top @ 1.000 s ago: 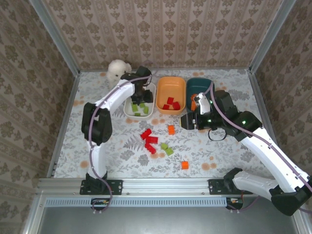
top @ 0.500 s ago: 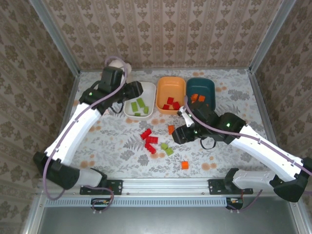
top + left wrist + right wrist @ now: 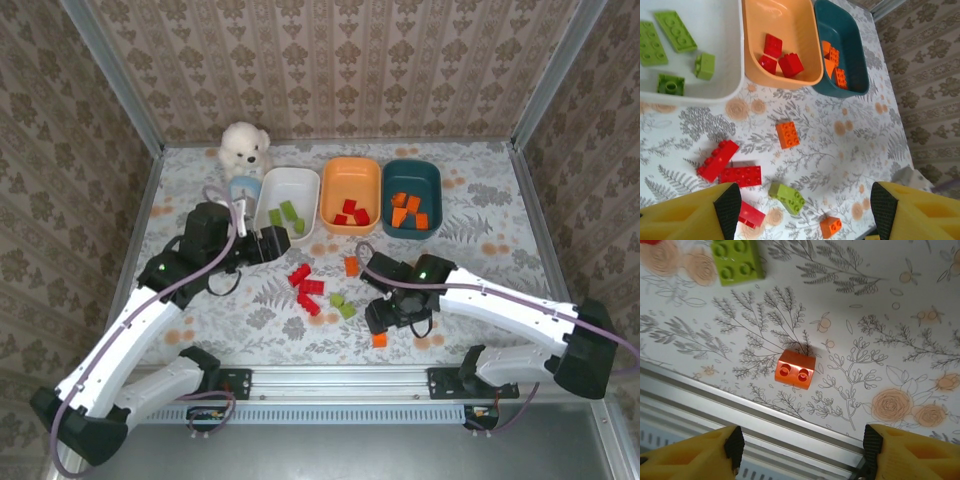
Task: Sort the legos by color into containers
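Three dishes stand in a row at the back. The white dish (image 3: 308, 190) (image 3: 700, 95) holds green legos (image 3: 670, 40). In the orange dish (image 3: 352, 168) (image 3: 790, 80) lie red legos (image 3: 777, 55), and in the teal dish (image 3: 411, 170) (image 3: 855, 65) orange legos (image 3: 832, 57). Loose on the table are red bricks (image 3: 305, 285) (image 3: 730, 167), green bricks (image 3: 343, 305) (image 3: 786, 196), an orange brick (image 3: 351, 266) (image 3: 787, 135) and a small orange brick (image 3: 379, 339) (image 3: 796, 370). My left gripper (image 3: 278, 243) (image 3: 805, 212) is open, left of the loose pile. My right gripper (image 3: 385, 318) (image 3: 802, 450) hangs open above the small orange brick.
A white plush toy (image 3: 244, 145) and a small blue clock (image 3: 243, 188) sit at the back left, beside the white dish. The metal rail (image 3: 330, 378) (image 3: 765, 425) of the table's front edge runs just in front of the small orange brick. Patterned walls close in three sides.
My left gripper has pulled back from the white dish toward the near left. My right gripper has swung from beside the teal dish down to the front, over the small orange brick.
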